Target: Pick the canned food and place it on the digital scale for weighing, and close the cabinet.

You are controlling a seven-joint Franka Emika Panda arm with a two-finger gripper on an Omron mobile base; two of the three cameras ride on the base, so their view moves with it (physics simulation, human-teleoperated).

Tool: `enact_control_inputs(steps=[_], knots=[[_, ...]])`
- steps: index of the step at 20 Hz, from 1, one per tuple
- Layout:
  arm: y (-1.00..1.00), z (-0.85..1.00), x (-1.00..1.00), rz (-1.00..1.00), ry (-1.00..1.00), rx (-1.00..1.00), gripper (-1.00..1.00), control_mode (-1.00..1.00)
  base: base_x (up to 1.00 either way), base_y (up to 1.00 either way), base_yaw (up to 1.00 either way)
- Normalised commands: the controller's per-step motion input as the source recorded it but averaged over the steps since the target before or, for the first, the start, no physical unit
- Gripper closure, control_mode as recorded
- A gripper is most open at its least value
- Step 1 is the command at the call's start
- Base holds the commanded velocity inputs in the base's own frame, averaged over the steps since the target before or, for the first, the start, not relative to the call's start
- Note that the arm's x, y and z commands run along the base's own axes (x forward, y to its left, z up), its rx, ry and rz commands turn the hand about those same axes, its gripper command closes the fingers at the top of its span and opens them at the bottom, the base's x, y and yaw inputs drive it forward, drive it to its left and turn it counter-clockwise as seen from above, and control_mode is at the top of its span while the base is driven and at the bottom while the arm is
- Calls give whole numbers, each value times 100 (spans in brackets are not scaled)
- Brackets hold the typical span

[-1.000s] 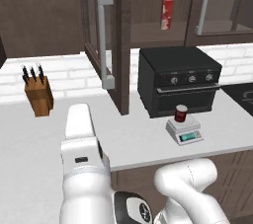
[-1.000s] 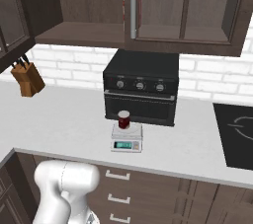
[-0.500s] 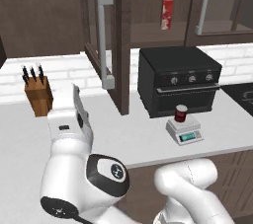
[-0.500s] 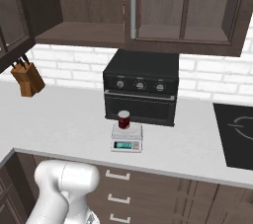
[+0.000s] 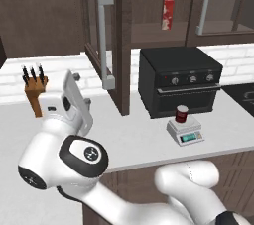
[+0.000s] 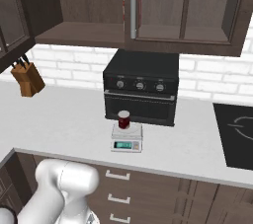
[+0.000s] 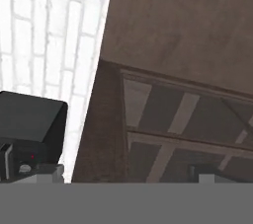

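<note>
**Can sits on the scale; cabinet door stands open**

Nearest the cameras, the white arm is folded low over the counter's (image 5: 139, 144) front edge, its hand (image 5: 74, 102) raised at the left of the left base view. The fingers themselves cannot be made out there, but the jaws stand wide apart with nothing between them.

Farther along the pale counter, the digital scale (image 5: 185, 132) rests just in front of the black oven (image 5: 178, 80), its teal display facing forward. The canned food (image 5: 182, 113) stands upright on the scale's platform; the right base view shows the same can (image 6: 123, 119) on the scale (image 6: 127, 137). A knife block (image 5: 34, 92) stands well apart at the left, against the white brick wall.

Above, the cabinet (image 5: 149, 16) hangs with one glass-panelled door (image 5: 101, 45) swung out toward the room, its long grey handle (image 5: 104, 38) forward. A slim red-and-white box (image 5: 167, 13) stands upright on the shelf inside. The hand view shows the dark cabinet underside (image 7: 183, 134) beside the brick wall.
</note>
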Motion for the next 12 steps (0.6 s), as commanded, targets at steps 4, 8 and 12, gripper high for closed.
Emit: enact_control_inputs(steps=[4,8,12], knots=[[0,31,8,-10,0,-3,-100,-100,0,0,0],[-21,21,28,-8,0,0,-100,-100,0,0,0],[-41,31,37,-4,2,0,-100,-100,0,0,0]])
